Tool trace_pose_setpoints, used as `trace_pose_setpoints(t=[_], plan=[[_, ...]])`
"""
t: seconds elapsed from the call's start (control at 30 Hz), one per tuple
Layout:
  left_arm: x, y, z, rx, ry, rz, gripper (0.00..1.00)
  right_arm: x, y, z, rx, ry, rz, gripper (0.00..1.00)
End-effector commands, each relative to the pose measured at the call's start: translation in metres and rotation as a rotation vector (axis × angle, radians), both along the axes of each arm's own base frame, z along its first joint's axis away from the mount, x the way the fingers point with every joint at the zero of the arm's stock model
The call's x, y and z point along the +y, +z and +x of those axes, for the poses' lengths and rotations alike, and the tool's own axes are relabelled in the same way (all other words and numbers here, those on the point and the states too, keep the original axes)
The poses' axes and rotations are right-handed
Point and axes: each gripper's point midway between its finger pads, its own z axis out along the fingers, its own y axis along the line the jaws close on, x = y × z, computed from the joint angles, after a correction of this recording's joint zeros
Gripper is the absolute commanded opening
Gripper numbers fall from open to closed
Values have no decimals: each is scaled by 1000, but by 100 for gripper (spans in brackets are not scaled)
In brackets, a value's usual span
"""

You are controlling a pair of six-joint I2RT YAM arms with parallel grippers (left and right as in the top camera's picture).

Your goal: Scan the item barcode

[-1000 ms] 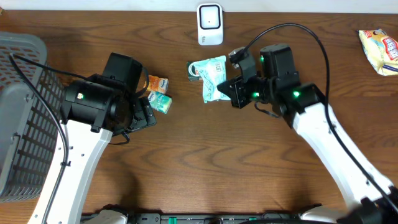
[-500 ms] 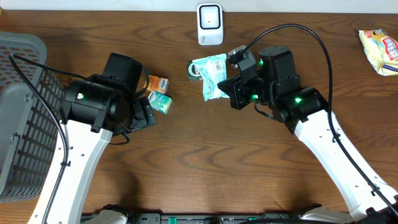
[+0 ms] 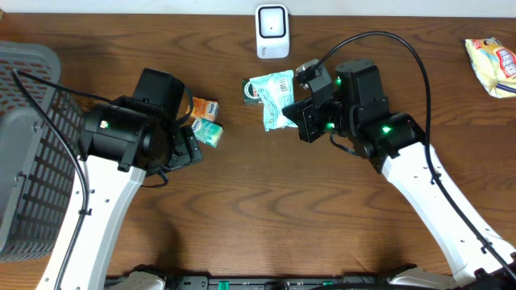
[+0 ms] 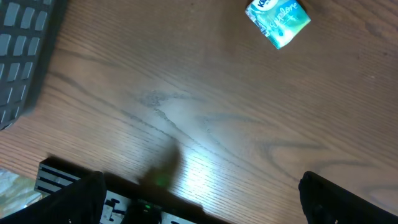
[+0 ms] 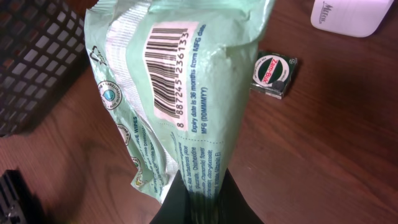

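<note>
At right gripper (image 5: 198, 198): crinkly (glossy) pouch (image 5: 186, 118)

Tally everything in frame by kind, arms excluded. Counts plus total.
green wipes packet: 1
small dark box: 1
small packs: 2 (teal pack, orange pack)
yellow snack bag: 1
white scanner: 1
grey basket: 1
Total: 7

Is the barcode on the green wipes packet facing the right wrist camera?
Yes, the pale green plastic wipes packet shows its black-and-white barcode label squarely in that view.
</note>
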Motion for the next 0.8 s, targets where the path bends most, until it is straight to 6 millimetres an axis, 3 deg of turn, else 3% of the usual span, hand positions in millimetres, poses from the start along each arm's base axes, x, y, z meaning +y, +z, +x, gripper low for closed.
trace_pose_setpoints(t=[0.0, 0.77], plan=[[2, 2, 0, -8, 14, -1, 98, 3, 7, -1, -14, 3, 7, 1], [2, 2, 0, -8, 14, -1, 98, 1, 1, 2, -6, -12, -11, 1]])
